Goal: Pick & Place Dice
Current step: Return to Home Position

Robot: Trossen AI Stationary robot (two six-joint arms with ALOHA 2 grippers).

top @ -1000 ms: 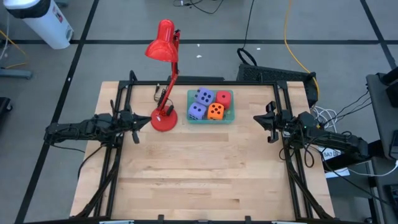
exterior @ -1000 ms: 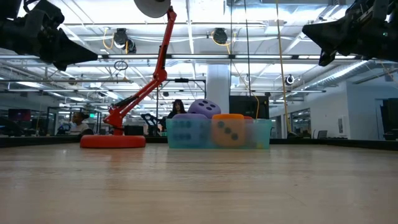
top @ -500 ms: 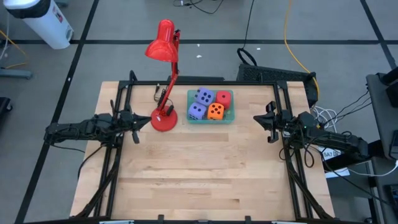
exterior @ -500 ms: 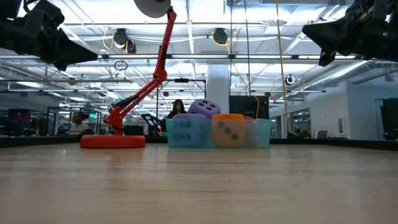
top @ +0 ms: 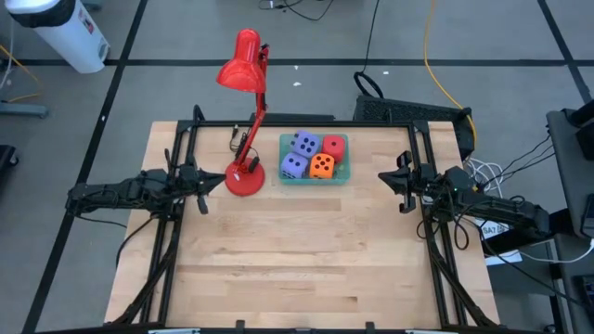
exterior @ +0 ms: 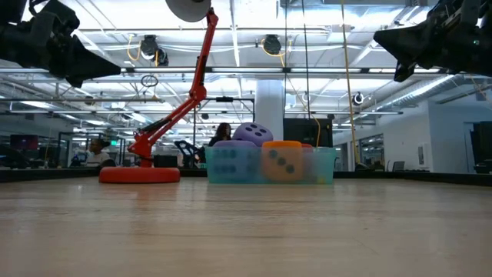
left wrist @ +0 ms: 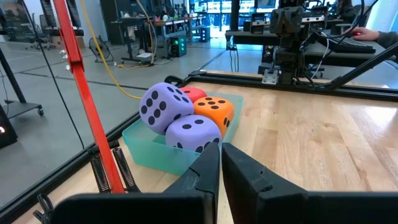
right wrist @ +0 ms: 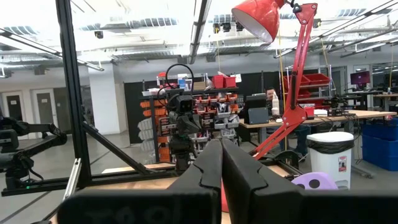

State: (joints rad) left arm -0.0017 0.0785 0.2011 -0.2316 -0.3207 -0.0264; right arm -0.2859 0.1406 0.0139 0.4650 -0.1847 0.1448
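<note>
Several dice sit together in a teal tray (top: 314,178) at the table's far middle: two purple-blue (top: 305,144) (top: 294,166), one red (top: 335,147), one orange (top: 322,167). In the left wrist view one purple die (left wrist: 160,107) rests on top of the others, beside the second purple (left wrist: 193,132), the orange (left wrist: 214,111) and the red (left wrist: 193,93). My left gripper (top: 215,181) hangs shut above the table's left side, clear of the tray. My right gripper (top: 382,176) hangs shut at the right side, also clear. Both hold nothing (left wrist: 221,155) (right wrist: 221,149).
A red desk lamp stands with its round base (top: 245,177) on the table just left of the tray, its arm leaning back and its head (top: 239,65) beyond the far edge. Black frame rails (top: 176,232) run along both sides. Bare wood (top: 297,250) fills the near half.
</note>
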